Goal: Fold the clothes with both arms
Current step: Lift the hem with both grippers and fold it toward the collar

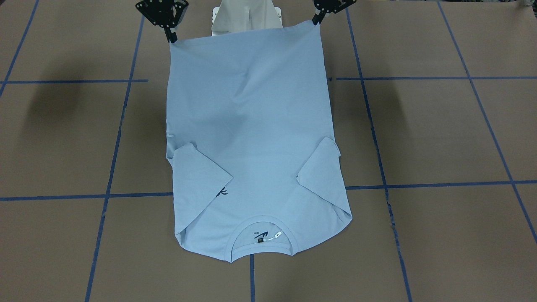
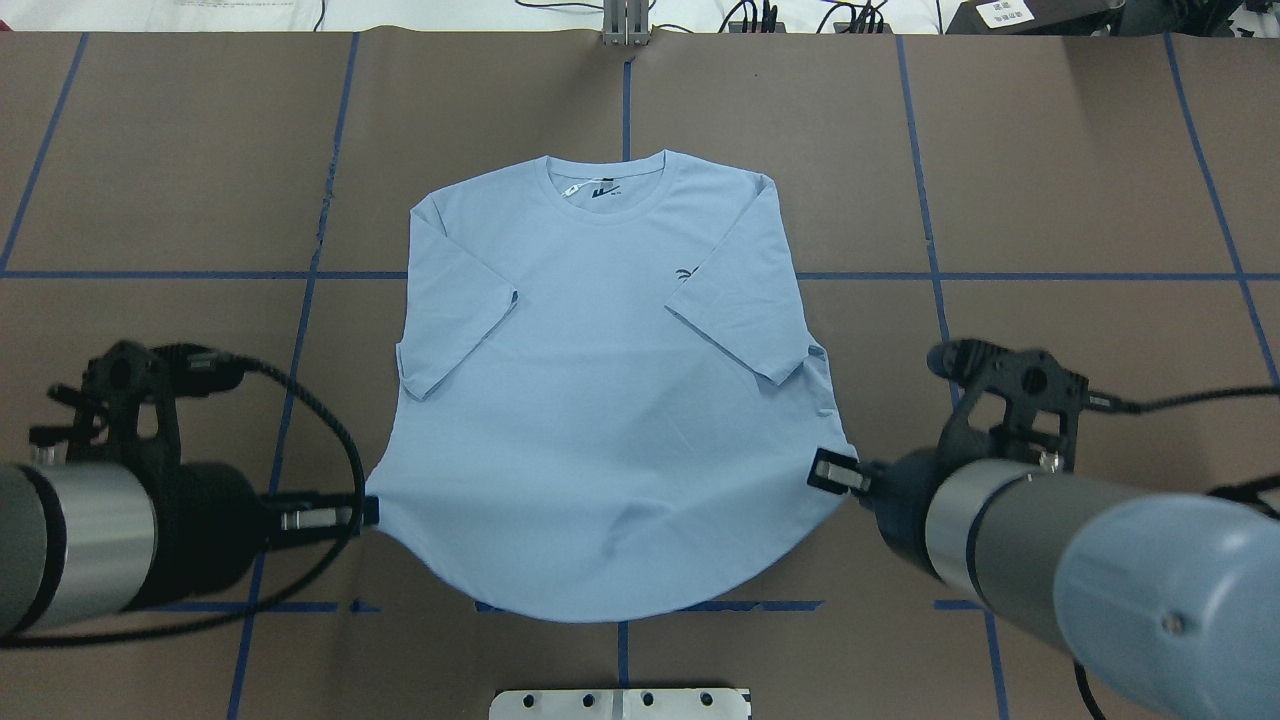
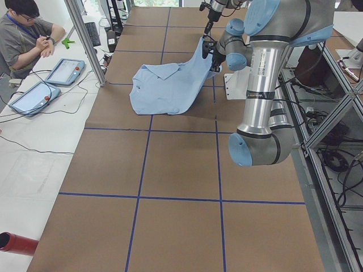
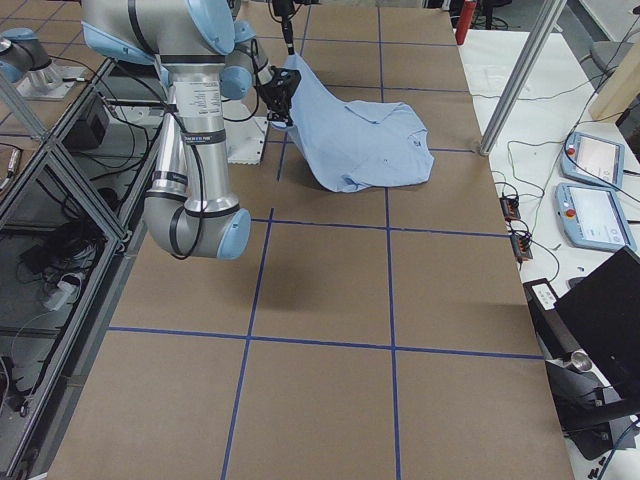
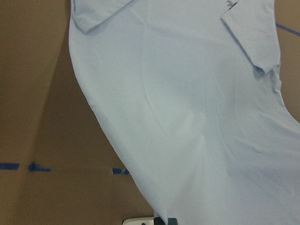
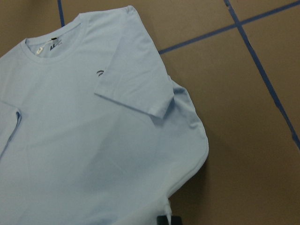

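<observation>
The light blue T-shirt [image 2: 600,400] is spread face up, its collar [image 2: 607,185] on the far side from the robot and both short sleeves folded in over the chest. A small dark print [image 2: 684,272] peeks out beside one sleeve. My left gripper [image 2: 365,512] is shut on the hem's left corner, and my right gripper [image 2: 825,470] is shut on the hem's right corner. In the front-facing view the left gripper [image 1: 316,19] and right gripper [image 1: 172,37] hold the hem edge taut. In the left side view the T-shirt [image 3: 170,85] slopes up from the table to the raised hem.
The white pedestal base [image 2: 620,703] sits just behind the hem. Blue tape lines [image 2: 930,275] grid the brown table. A person [image 3: 25,34] sits at a side table with tablets [image 3: 65,71], beyond a metal post [image 3: 85,42]. A red cylinder [image 3: 17,243] lies at the table's near corner.
</observation>
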You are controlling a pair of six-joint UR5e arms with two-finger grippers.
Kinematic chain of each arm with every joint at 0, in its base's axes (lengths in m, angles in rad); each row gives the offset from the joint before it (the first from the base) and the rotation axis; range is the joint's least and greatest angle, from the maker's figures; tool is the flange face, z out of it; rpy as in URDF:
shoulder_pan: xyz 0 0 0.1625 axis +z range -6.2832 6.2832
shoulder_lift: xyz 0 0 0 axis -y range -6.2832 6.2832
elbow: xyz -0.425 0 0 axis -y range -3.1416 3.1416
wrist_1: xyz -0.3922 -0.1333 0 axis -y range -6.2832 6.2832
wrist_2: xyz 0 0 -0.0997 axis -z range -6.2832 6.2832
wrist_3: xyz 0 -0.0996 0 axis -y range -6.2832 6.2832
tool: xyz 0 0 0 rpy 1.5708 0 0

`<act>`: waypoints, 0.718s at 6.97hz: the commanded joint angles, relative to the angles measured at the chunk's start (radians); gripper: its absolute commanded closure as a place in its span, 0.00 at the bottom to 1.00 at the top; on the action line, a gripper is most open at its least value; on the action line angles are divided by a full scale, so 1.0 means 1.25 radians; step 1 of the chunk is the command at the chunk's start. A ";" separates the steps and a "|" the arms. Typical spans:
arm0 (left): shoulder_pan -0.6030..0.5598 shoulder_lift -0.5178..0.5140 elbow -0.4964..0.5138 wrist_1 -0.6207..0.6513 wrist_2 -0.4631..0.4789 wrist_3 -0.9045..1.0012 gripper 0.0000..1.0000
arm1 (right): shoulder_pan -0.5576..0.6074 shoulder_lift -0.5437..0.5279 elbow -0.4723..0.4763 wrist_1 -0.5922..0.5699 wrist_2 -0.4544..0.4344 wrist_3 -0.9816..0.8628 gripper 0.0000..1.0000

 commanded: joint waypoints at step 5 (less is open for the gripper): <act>-0.287 -0.232 0.467 -0.068 -0.061 0.238 1.00 | 0.328 0.194 -0.540 0.291 0.124 -0.218 1.00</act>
